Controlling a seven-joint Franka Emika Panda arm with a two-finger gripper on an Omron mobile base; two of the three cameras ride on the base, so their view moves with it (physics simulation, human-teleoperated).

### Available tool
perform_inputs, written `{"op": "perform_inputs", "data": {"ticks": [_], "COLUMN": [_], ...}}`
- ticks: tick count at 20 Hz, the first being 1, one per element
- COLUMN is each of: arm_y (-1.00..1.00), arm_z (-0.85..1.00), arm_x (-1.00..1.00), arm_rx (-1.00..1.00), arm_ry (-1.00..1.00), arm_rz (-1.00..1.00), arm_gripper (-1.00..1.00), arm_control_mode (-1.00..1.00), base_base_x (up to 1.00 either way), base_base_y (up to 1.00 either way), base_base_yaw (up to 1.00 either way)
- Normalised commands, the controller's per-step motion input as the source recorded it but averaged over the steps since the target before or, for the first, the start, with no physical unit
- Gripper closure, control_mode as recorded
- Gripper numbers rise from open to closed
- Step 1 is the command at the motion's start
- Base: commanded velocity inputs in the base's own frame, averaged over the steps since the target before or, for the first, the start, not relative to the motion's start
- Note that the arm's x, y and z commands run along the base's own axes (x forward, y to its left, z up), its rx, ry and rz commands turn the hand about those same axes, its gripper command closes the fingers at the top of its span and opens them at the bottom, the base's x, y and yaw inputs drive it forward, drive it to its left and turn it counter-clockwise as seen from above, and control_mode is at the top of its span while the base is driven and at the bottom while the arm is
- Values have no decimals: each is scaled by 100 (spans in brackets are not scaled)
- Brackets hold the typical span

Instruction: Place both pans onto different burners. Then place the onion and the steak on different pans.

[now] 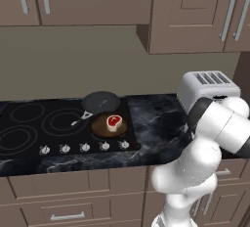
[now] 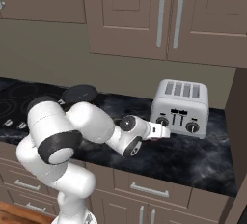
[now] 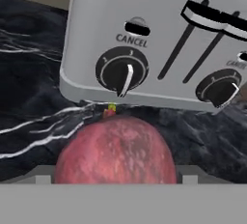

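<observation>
Two pans (image 1: 104, 112) sit on the cooktop at frame centre-left, steak (image 1: 114, 122) on the brown one. Onion (image 3: 116, 151) fills the hand view's bottom, before the toaster (image 3: 159, 39). Gripper (image 2: 163, 132) spread wide around it; closing off-centre could roll it away.

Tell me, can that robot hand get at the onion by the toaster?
Probably yes. In the hand view the onion sits right before the open gripper, nothing in between; the toaster stands behind it on the counter.
</observation>
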Motion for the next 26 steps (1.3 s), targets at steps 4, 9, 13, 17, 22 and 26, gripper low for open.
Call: {"op": "perform_inputs", "data": {"ticks": [4, 9, 13, 17, 22, 26], "arm_y": [51, 70, 78, 81, 43, 24], "arm_z": [45, 45, 19, 4, 4, 1], "arm_x": [-1, -12, -12, -11, 3, 10], "arm_rx": [21, 18, 17, 9, 0, 0], "arm_ry": [3, 6, 13, 16, 3, 0], "arm_rz": [0, 0, 0, 0, 3, 3], "arm_gripper": [100, 100, 100, 100, 100, 100], "arm_control_mode": [-100, -100, -100, -100, -100, -100], "base_base_x": [0, 0, 0, 0, 0, 0], "base_base_y": [0, 0, 0, 0, 0, 0], "base_base_yaw": [0, 0, 0, 0, 0, 0]}}
